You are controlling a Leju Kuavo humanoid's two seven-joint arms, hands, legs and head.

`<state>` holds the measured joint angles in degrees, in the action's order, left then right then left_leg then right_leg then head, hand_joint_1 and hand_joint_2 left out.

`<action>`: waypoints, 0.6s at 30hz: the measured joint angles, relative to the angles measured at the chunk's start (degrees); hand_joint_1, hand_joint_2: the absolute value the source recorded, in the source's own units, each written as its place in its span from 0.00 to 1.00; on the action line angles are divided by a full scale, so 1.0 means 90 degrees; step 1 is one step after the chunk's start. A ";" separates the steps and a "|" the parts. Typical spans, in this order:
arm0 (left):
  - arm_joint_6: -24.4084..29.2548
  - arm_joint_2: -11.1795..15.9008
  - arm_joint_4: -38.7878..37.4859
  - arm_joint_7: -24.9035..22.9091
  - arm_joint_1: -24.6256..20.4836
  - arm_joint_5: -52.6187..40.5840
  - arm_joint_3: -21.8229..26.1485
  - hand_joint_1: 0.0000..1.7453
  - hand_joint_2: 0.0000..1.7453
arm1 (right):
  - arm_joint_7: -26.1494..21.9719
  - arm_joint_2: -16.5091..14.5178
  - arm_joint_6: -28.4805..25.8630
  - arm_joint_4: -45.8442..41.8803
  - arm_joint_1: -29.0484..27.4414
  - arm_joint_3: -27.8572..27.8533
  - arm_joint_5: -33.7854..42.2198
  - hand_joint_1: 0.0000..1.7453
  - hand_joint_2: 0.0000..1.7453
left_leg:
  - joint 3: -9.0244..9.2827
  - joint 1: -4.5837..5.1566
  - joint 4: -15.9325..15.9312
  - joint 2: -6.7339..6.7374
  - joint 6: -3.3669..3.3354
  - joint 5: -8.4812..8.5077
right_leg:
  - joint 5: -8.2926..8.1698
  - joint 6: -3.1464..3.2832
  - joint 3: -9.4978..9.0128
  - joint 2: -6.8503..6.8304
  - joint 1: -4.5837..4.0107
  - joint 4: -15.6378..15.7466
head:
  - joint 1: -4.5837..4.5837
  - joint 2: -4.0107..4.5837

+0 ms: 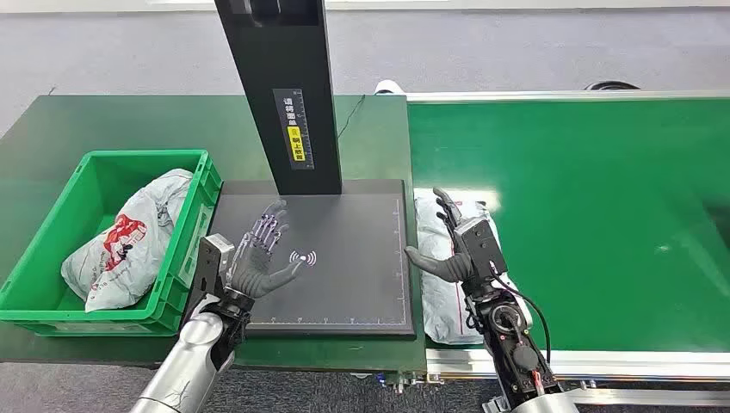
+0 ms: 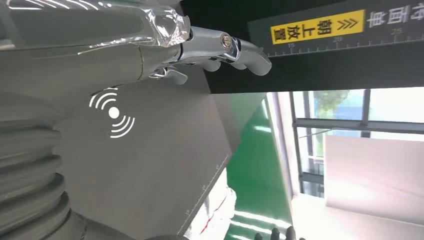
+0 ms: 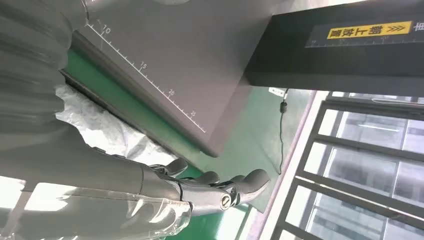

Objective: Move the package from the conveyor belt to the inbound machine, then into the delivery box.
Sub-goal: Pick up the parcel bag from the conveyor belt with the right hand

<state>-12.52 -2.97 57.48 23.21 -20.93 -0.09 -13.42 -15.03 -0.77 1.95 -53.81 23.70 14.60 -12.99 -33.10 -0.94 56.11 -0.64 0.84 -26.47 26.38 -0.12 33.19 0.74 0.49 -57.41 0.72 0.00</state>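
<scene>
Here both the left hand (image 1: 258, 258) and right hand (image 1: 456, 245) hover released, fingers spread, over grey scanner plate (image 1: 361, 284) and green belt (image 1: 585, 224).

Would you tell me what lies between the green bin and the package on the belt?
In the head view, the dark scanner plate lies between the bin and the package, with the open left hand hovering over it.
</scene>
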 joint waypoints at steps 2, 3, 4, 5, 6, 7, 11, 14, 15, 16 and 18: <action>-0.0001 -0.0005 0.0000 -0.0071 -0.0001 -0.0012 0.0000 0.00 1.00 | 0.0793 0.0076 -0.0202 0.0097 0.0038 0.0165 -0.0889 0.00 1.00 | 0.0000 0.0000 0.0000 -0.0001 0.0000 0.0000 | 0.0000 0.0000 0.0000 -0.0001 0.0000 0.0000 | -0.0001 0.0000; -0.0002 -0.0011 0.0000 -0.0129 -0.0001 -0.0025 0.0000 0.00 1.00 | 0.1450 0.0135 -0.0372 0.0196 0.0064 0.0283 -0.1648 0.00 1.00 | 0.0000 0.0000 0.0001 -0.0004 0.0000 0.0000 | 0.0000 0.0000 -0.0001 -0.0004 0.0000 0.0000 | -0.0002 0.0000; -0.0001 -0.0016 0.0000 -0.0156 -0.0001 -0.0038 0.0000 0.00 1.00 | 0.1977 0.0180 -0.0483 0.0315 0.0080 0.0364 -0.2319 0.00 1.00 | -0.0002 0.0000 0.0001 -0.0007 0.0000 0.0001 | 0.0000 0.0000 -0.0001 -0.0007 0.0001 0.0000 | -0.0003 0.0000; 0.0000 -0.0020 0.0000 -0.0167 -0.0002 -0.0049 0.0000 0.00 1.00 | 0.2285 0.0213 -0.0551 0.0430 0.0084 0.0403 -0.2768 0.00 1.00 | -0.0005 0.0001 0.0001 -0.0009 -0.0001 0.0001 | 0.0000 0.0000 -0.0001 -0.0010 0.0001 0.0000 | -0.0004 0.0000; 0.0001 -0.0021 0.0000 -0.0169 -0.0001 -0.0054 0.0000 0.00 1.00 | 0.2391 0.0232 -0.0584 0.0513 0.0087 0.0415 -0.2973 0.00 1.00 | -0.0006 0.0001 0.0001 -0.0008 -0.0001 0.0001 | 0.0000 0.0000 -0.0001 -0.0011 0.0001 0.0000 | -0.0002 0.0000; 0.0001 -0.0022 0.0000 -0.0170 -0.0002 -0.0056 -0.0001 0.00 1.00 | 0.2413 0.0250 -0.0600 0.0590 0.0093 0.0427 -0.3087 0.00 1.00 | -0.0007 0.0001 0.0001 -0.0005 -0.0001 0.0001 | 0.0000 0.0000 0.0000 -0.0008 0.0001 0.0000 | -0.0002 0.0000; -0.0002 -0.0035 0.0000 -0.0170 -0.0002 -0.0053 -0.0002 0.00 1.00 | 0.2384 0.0270 -0.0556 0.0770 0.0107 0.0443 -0.3248 0.00 1.00 | -0.0006 0.0001 0.0001 -0.0004 0.0000 0.0000 | 0.0000 0.0000 0.0004 -0.0005 0.0001 0.0000 | -0.0001 0.0000; -0.0005 -0.0037 0.0000 -0.0170 -0.0002 -0.0053 -0.0002 0.00 1.00 | 0.2384 0.0275 -0.0512 0.0849 0.0114 0.0444 -0.3312 0.00 1.00 | -0.0007 0.0000 0.0000 -0.0004 0.0000 0.0000 | 0.0000 0.0000 0.0005 -0.0005 0.0000 0.0000 | -0.0001 0.0000; -0.0007 -0.0038 0.0000 -0.0170 -0.0002 -0.0053 -0.0002 0.00 1.00 | 0.2384 0.0277 -0.0505 0.0869 0.0115 0.0444 -0.3317 0.00 1.00 | -0.0007 0.0000 0.0000 -0.0003 0.0000 0.0000 | 0.0000 0.0000 0.0005 -0.0005 0.0000 0.0000 | -0.0002 0.0000; -0.0007 -0.0039 0.0000 -0.0170 -0.0002 -0.0053 -0.0002 0.00 1.00 | 0.2384 0.0278 -0.0503 0.0887 0.0115 0.0444 -0.3319 0.00 1.00 | -0.0007 0.0000 0.0000 -0.0003 0.0000 0.0000 | 0.0000 0.0000 0.0005 -0.0004 0.0000 0.0000 | -0.0002 0.0000; -0.0007 -0.0044 0.0000 -0.0169 -0.0002 -0.0053 -0.0002 0.00 1.00 | 0.2382 0.0280 -0.0503 0.0920 0.0115 0.0444 -0.3319 0.00 1.00 | -0.0007 0.0000 0.0000 -0.0003 0.0000 0.0000 | 0.0000 0.0000 0.0005 -0.0005 0.0000 0.0000 | -0.0002 0.0000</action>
<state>-12.59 -3.37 57.48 21.68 -20.95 -0.57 -13.44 6.41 1.74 -2.58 -45.53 24.73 18.60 -42.86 -33.16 -0.94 56.11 -0.67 0.84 -26.47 26.38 -0.13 33.23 0.70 0.50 -57.41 0.70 0.00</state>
